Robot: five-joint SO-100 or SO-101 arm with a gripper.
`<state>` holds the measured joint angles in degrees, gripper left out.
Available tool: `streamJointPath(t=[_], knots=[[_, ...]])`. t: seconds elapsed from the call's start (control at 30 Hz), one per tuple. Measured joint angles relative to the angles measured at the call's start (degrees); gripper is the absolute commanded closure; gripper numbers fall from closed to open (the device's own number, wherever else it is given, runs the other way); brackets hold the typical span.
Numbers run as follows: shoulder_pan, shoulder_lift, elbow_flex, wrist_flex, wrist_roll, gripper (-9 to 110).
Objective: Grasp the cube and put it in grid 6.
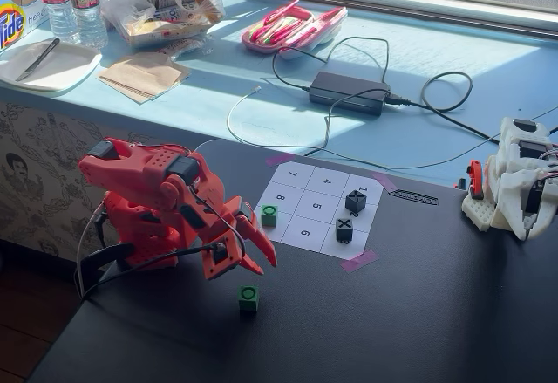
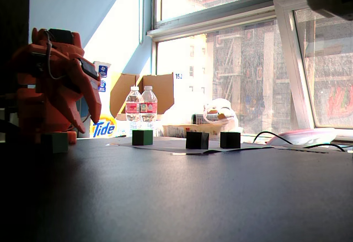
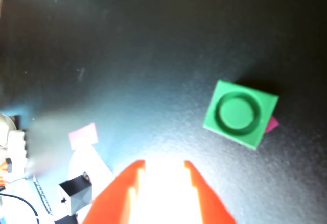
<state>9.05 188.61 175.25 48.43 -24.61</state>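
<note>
A green cube (image 1: 248,298) with a ring on top sits on the black table, off the grid sheet. It also shows in the wrist view (image 3: 240,113) and at the left of the low fixed view (image 2: 55,141). My red gripper (image 1: 264,268) hangs just above and behind it, its jaws open and nothing held. In the wrist view the gripper (image 3: 163,164) is overexposed, and the cube lies ahead to its right. The numbered paper grid (image 1: 296,182) has its cell 6 (image 1: 305,233) bare. A second green cube (image 1: 269,215) stands on the grid's left column.
Two black cubes (image 1: 355,201) (image 1: 344,230) stand on the grid's right column. A white device (image 1: 514,182) sits at the table's right edge. Cables and a power brick (image 1: 349,92) lie on the blue sill behind. Pink tape (image 1: 358,261) holds the grid's corner.
</note>
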Motion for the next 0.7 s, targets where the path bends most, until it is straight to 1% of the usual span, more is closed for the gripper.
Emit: streamJointPath(t=[0.7], knots=[[-0.3,0.0,0.0,0.2,-0.5,92]])
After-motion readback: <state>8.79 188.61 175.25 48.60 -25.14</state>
